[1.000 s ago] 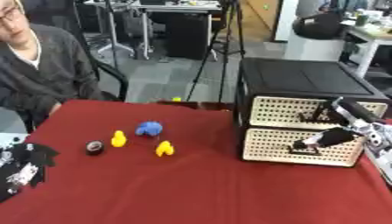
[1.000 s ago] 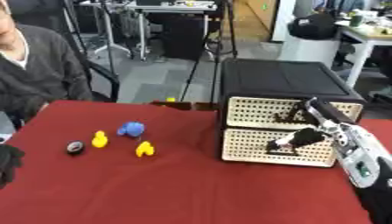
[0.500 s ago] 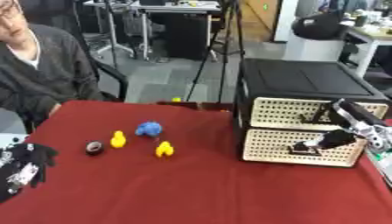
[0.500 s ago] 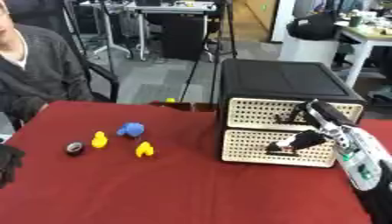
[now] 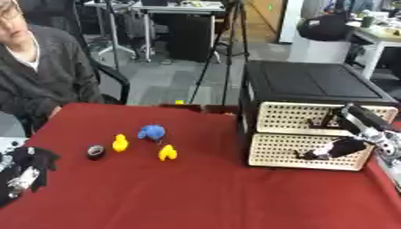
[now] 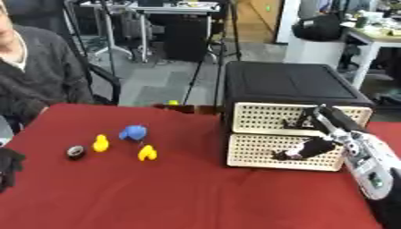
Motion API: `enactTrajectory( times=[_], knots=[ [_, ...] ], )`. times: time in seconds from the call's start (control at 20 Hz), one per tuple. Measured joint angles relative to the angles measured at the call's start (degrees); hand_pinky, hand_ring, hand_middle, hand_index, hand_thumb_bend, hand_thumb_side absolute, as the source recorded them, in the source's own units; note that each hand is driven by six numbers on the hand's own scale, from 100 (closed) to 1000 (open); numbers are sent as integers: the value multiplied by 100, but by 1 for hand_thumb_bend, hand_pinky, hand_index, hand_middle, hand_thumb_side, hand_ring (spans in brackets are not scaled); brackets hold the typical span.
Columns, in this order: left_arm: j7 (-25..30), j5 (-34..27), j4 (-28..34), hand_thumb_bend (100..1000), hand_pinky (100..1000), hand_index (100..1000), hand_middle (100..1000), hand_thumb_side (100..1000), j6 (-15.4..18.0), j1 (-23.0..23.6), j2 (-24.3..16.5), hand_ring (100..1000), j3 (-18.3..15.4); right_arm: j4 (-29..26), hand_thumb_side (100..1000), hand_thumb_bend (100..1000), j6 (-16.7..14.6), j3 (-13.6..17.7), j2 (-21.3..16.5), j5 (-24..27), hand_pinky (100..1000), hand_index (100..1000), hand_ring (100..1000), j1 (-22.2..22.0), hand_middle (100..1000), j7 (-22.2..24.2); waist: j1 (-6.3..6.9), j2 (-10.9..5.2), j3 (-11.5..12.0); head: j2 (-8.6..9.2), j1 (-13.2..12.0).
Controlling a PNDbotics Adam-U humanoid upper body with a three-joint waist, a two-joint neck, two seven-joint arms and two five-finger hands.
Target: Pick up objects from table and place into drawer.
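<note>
A black cabinet with two cream perforated drawers stands at the right of the red table; both drawers look closed. My right hand reaches in from the right, its fingertips at the lower drawer's front and one finger up by the upper drawer. Whether it holds a handle I cannot tell. Left of the cabinet lie two yellow ducks, a blue toy and a small dark round thing. My left hand rests at the lower left with relaxed fingers.
A person in a dark sweater sits at the table's far left corner, not touching the toys. Behind the table stand tripod legs, desks and chairs. Bare red cloth spreads across the front and middle.
My right hand has dropped slightly along the drawer fronts, its fingertips staying at the lower drawer. The toys and the left hand have not moved.
</note>
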State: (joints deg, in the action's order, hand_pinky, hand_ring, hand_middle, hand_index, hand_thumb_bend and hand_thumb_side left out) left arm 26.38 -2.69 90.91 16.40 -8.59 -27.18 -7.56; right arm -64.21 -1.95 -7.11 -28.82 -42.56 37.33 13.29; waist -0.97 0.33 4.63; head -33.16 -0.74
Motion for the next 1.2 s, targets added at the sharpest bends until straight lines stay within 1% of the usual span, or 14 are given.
enactTrajectory(
  times=[0.35, 0.8, 0.85, 1.2],
  knots=[
    [2, 6, -1, 100, 228, 685, 480, 665, 2, 4, 0, 354, 0, -114, 462, 1000, -39, -28, -42, -161, 103, 429, 100, -62, 100, 154, 0, -8, -22, 0, -10],
    [11, 19, -1, 100, 229, 685, 480, 667, 10, 15, 0, 354, -1, -279, 464, 1000, -62, -29, -125, -213, 101, 429, 100, -152, 100, 433, -2, -13, -32, 0, -18],
    [11, 19, -1, 100, 230, 685, 480, 667, 10, 18, 0, 353, -1, -296, 480, 1000, -62, -29, -130, -216, 100, 425, 100, -156, 100, 450, -3, -13, -34, 0, -18],
    [13, 22, -1, 100, 230, 685, 481, 669, 7, 41, 0, 353, -2, -759, 505, 986, -73, -67, -286, -208, 100, 421, 100, -364, 100, 762, -25, -10, -70, -2, -22]
  ],
)
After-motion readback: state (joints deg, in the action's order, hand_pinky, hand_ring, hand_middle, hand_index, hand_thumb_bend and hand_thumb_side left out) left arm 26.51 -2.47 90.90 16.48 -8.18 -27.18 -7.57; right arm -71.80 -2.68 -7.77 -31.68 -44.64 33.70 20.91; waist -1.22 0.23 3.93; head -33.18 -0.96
